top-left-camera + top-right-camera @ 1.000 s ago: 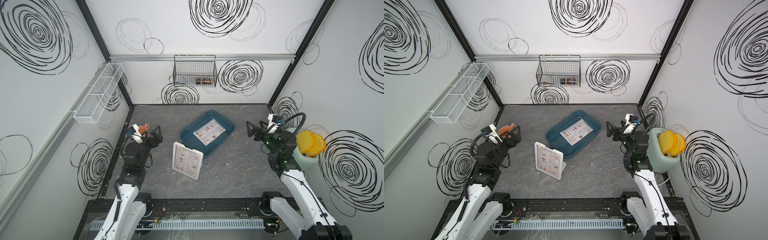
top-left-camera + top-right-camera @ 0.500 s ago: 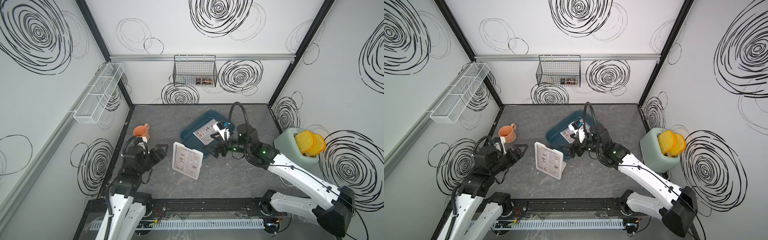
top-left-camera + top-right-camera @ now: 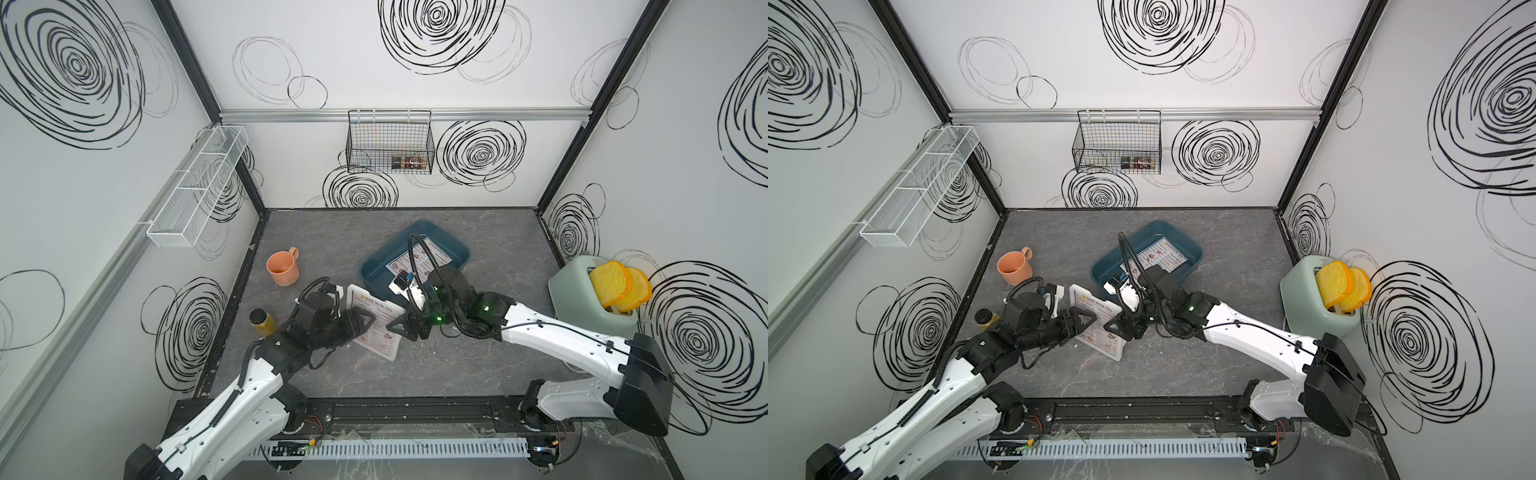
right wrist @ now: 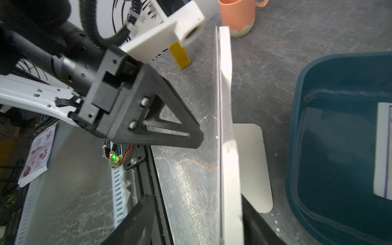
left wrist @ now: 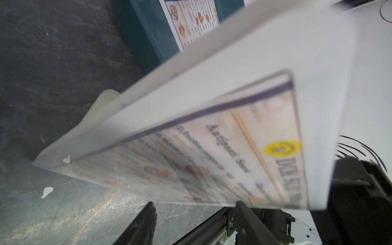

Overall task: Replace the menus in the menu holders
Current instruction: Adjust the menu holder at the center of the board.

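The white menu holder point(image 3: 353, 293) point(image 3: 1076, 293) stands upright mid-table with a "DIM SUM INN" menu point(image 3: 380, 320) point(image 3: 1098, 322) in it. My left gripper point(image 3: 368, 326) point(image 5: 195, 206) is at its left edge, open, fingertips just short of the holder point(image 5: 233, 74). My right gripper point(image 3: 392, 328) point(image 4: 195, 198) is open astride the right edge of the holder point(image 4: 226, 84). One finger rests against the holder's back and the other stands apart from its front. A second menu point(image 3: 419, 266) point(image 3: 1158, 255) lies flat in the teal tray point(image 3: 453, 249).
The teal tray point(image 4: 297, 148) sits right behind the holder's foot point(image 4: 252, 165). An orange mug point(image 3: 283, 269) and a small jar point(image 3: 262, 322) stand at the left. A green toaster point(image 3: 582, 291) with yellow bread is at the right. A wire basket point(image 3: 388, 141) hangs on the back wall.
Both arms have swung in from the table's sides to the menu holder, the left to its left edge and the right to its right edge. The holder has not moved.
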Tool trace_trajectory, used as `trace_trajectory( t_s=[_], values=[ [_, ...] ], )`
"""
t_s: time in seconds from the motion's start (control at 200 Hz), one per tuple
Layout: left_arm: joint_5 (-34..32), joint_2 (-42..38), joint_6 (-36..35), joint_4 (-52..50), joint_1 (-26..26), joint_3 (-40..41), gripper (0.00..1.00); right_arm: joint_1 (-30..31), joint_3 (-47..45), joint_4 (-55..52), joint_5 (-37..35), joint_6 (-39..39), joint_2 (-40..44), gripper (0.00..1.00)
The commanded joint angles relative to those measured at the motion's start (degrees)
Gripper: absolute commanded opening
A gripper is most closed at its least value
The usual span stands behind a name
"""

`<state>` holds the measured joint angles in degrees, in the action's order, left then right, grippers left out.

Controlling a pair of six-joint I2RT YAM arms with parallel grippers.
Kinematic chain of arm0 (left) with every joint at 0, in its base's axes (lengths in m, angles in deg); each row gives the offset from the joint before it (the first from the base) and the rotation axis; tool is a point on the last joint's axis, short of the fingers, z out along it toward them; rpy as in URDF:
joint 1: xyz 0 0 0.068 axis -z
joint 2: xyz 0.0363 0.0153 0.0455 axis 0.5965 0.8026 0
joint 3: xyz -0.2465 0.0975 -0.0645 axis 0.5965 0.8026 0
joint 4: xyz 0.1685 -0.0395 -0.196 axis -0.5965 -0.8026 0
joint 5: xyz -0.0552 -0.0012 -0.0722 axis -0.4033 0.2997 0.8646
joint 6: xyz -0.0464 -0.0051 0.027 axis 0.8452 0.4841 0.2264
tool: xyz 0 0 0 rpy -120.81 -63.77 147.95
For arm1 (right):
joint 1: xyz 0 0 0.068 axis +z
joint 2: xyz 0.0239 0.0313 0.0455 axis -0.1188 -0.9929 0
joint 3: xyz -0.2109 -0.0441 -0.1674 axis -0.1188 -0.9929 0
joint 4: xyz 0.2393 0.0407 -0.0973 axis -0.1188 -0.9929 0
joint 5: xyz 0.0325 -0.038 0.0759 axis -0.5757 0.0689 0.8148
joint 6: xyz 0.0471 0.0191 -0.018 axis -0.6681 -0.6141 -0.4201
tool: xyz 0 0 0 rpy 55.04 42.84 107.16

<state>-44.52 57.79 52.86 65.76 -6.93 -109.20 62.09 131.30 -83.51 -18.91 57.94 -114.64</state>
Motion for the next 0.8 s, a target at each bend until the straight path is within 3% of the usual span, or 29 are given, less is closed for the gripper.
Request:
trace_trajectory(
  t_s=[0.0,0.155,0.27,0.36,0.525,0.796],
  values=[
    [-2.49,0.95,1.44,5.82,0.54,1.10,0.60,0.74,-0.15,3.08,6.17,-2.19,0.61,0.61],
    [-5.21,1.81,0.60,6.30,0.39,1.13,0.56,-0.64,-0.92,4.60,9.95,-5.18,2.77,0.61],
    [-6.35,1.39,-0.23,5.59,0.28,0.95,0.56,-4.40,2.35,0.17,2.87,-12.14,3.87,0.59],
    [-6.57,0.37,-0.92,4.82,0.18,1.12,0.55,-7.15,7.97,-6.27,1.63,-17.56,0.98,0.41],
    [-4.88,-1.61,-2.50,4.36,-1.42,1.01,0.56,-6.40,20.05,-18.01,3.11,-23.11,-9.03,0.22],
    [-3.51,-1.19,-5.72,1.31,-2.44,-1.24,0.58,-4.66,28.99,-22.12,4.84,-24.68,-17.12,0.28]
  ],
)
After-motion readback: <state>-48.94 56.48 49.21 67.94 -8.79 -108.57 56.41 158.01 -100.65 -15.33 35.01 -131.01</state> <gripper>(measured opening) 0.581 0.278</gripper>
